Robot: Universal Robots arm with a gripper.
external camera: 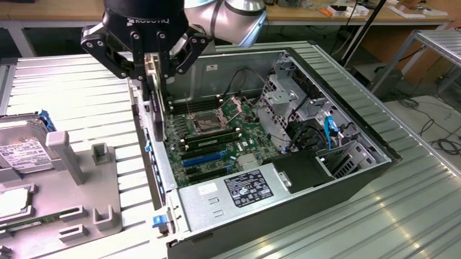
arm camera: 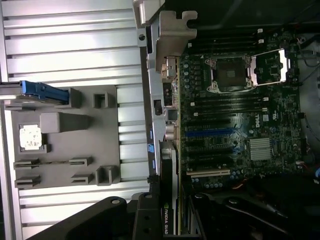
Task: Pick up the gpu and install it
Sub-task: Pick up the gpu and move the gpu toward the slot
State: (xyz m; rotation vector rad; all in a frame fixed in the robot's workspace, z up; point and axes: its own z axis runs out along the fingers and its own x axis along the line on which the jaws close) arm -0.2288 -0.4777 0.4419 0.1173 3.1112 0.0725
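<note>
The gpu (external camera: 153,110) hangs edge-on, a thin dark card with a silver bracket strip, and my gripper (external camera: 151,70) is opening at its top edge. It hovers over the open computer case (external camera: 346,116), just inside the case wall on the exterior view's left and above the motherboard (external camera: 216,127). In the wrist view the gpu (arm camera: 169,160) runs along the board's edge, its silver bracket (arm camera: 167,47) at the far end and my gripper (arm camera: 167,215) at the near end. The blue expansion slot (external camera: 205,159) (arm camera: 210,132) lies open beside the card.
Inside the case are the CPU socket (external camera: 204,123), the drive cages (external camera: 288,102) and the power supply (external camera: 241,186). On the exterior view's left, a grey fixture tray (external camera: 79,183) (arm camera: 65,140) holds a silver hard drive (external camera: 21,154). The ribbed metal table (external camera: 403,216) surrounds everything.
</note>
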